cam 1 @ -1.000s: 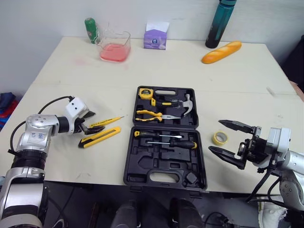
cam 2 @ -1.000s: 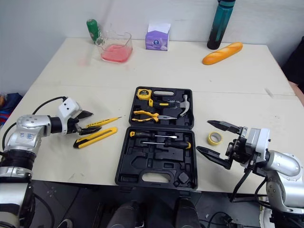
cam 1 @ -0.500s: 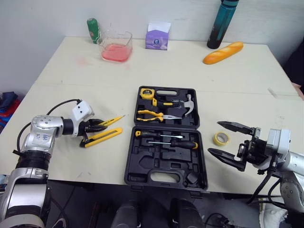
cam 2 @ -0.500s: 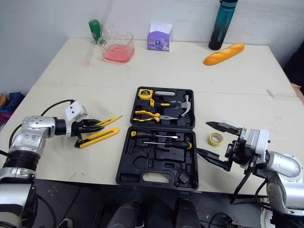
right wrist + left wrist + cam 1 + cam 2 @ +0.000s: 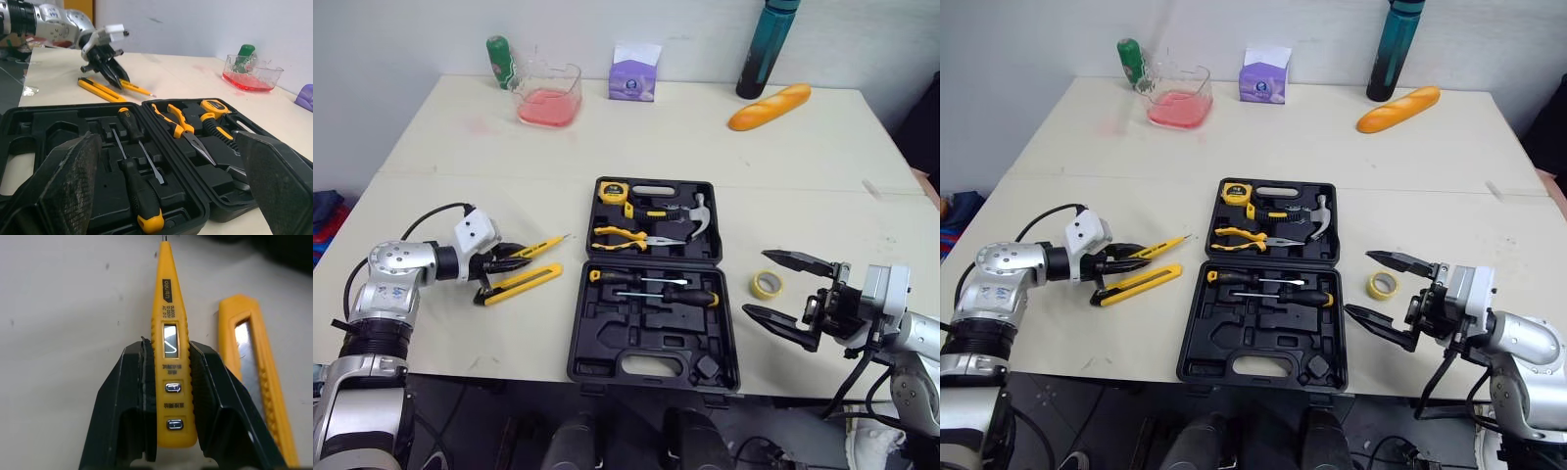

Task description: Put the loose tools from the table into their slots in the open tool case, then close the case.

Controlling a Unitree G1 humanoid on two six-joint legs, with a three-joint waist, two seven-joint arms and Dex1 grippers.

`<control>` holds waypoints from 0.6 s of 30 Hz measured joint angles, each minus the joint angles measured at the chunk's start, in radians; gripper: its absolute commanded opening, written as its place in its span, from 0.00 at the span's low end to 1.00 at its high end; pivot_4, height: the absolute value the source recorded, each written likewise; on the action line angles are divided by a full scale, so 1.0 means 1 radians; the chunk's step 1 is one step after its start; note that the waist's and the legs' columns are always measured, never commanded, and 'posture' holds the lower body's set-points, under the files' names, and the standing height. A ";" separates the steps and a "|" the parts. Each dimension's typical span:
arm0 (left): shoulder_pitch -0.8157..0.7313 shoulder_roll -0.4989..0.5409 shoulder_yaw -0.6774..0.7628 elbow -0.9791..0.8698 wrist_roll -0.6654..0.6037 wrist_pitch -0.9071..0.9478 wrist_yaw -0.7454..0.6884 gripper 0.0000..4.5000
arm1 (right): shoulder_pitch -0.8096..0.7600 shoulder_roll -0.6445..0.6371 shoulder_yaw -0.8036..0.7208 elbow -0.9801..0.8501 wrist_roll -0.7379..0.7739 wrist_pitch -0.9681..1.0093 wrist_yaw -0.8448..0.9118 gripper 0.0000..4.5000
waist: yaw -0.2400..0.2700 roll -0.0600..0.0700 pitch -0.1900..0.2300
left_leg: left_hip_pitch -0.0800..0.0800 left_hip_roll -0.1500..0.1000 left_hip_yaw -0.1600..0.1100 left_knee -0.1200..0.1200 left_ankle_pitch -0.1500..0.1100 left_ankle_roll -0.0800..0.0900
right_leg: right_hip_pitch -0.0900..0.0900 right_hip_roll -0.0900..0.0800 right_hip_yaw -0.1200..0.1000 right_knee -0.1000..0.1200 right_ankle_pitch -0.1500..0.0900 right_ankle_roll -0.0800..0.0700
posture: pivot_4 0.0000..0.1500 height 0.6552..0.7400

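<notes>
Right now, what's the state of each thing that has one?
case: open
tester: gripped
left gripper: shut on tester
right gripper: open, empty
knife: loose on table
tape roll: loose on table
hammer: in its slot
pliers: in their slot
jug: part full, pink liquid

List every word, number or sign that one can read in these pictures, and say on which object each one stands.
"DL8003", probably, with "AC DC" below it: black print on the yellow tester pen. The line between them is too small to read.
Characters above the pen's two buttons: blurred, not readable.
Print on the purple box, the green bottle and the tape measure: too small to read.
</notes>
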 measured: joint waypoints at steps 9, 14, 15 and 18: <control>0.058 0.046 0.018 -0.386 -0.131 0.125 -0.078 0.13 | -0.007 -0.050 -0.008 0.019 -0.020 0.003 0.001 1.00 | -0.001 0.000 0.000 | 0.000 0.000 0.000 0.000 0.000 0.000 | 0.000 0.000 0.000 0.000 0.000 0.000 | 1.00 1.00; 0.062 0.072 -0.035 -0.615 -0.165 0.275 -0.094 0.13 | -0.028 -0.055 -0.013 0.024 -0.021 0.006 -0.016 1.00 | 0.000 0.000 0.000 | 0.001 0.000 0.000 0.000 0.000 0.000 | 0.000 0.001 0.001 0.000 0.000 0.000 | 1.00 1.00; 0.062 0.072 -0.050 -0.647 -0.172 0.308 -0.093 0.13 | -0.034 -0.055 -0.014 0.024 -0.014 0.014 -0.028 1.00 | 0.000 0.000 0.000 | 0.001 0.000 0.000 0.000 0.000 0.000 | 0.000 0.001 0.001 0.000 0.000 0.000 | 1.00 1.00; 0.060 0.070 -0.105 -0.729 -0.175 0.394 -0.080 0.13 | -0.051 -0.058 -0.021 0.024 -0.002 0.032 -0.040 1.00 | 0.000 0.000 0.000 | 0.001 0.000 0.000 0.000 0.000 0.000 | 0.000 0.001 0.001 0.000 0.000 0.000 | 1.00 1.00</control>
